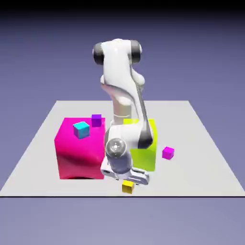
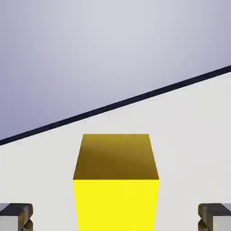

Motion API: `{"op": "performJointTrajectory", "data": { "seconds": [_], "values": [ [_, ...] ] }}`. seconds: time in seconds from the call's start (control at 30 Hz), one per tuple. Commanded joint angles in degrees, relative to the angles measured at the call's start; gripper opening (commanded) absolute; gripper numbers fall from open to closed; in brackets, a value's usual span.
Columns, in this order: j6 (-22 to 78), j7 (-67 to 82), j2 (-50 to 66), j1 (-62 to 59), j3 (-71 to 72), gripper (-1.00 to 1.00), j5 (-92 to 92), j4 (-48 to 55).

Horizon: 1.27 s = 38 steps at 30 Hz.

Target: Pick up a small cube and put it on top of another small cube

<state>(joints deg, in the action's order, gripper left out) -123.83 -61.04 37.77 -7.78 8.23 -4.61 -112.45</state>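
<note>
With the arm folded low over the near edge of the table (image 1: 201,143), the gripper (image 1: 128,181) hangs just above the small yellow cube (image 1: 127,187), which sits on the tabletop close to that edge. The hand appears to be set here because this cube is the one chosen for lifting; that is a reading of the pose, not something shown outright.

In the hand view, the yellow cube (image 2: 116,180) fills the lower middle, its bright top face and shaded side face both visible. The two grey fingertips (image 2: 16,216) show at the bottom corners, set wide, one on either side of the cube and clear of its faces. Nothing is held. The cube lies centred between the fingers, so the hand seems lined up for a descent and a close.

Elsewhere on the table stand a large magenta block (image 1: 79,153) and a large lime block (image 1: 146,150), the latter partly hidden behind the arm. A small cyan cube (image 1: 81,129) rests on top of the magenta block, a small purple cube (image 1: 96,119) shows just beyond it, and a small magenta cube (image 1: 168,152) lies beside the lime block, toward the exterior view's right. Any of these small cubes could serve as the base; which is intended cannot be told.
</note>
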Motion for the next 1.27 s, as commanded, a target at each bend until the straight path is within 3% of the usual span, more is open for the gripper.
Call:
{"op": "performJointTrajectory", "data": {
  "seconds": [0.0,0.17,0.67,0.83,1.0,1.03,1.23],
  "values": [
    [0.0,0.0,0.0,0.0,0.0,-1.00,0.0,0.0],
    [8.9,-0.3,-5.7,0.0,-1.0,-1.00,0.8,3.1],
    [2.8,9.5,-28.8,28.9,9.0,-1.00,10.7,-24.6],
    [4.1,12.5,-30.4,27.6,15.3,-1.00,7.0,-28.0],
    [-6.7,9.6,-23.0,28.7,13.3,-1.00,11.0,-32.1],
    [-6.7,9.6,-23.0,28.7,13.3,1.00,11.0,-32.1],
    [4.1,12.5,-30.4,27.6,15.3,1.00,7.0,-28.0]
  ]
}}
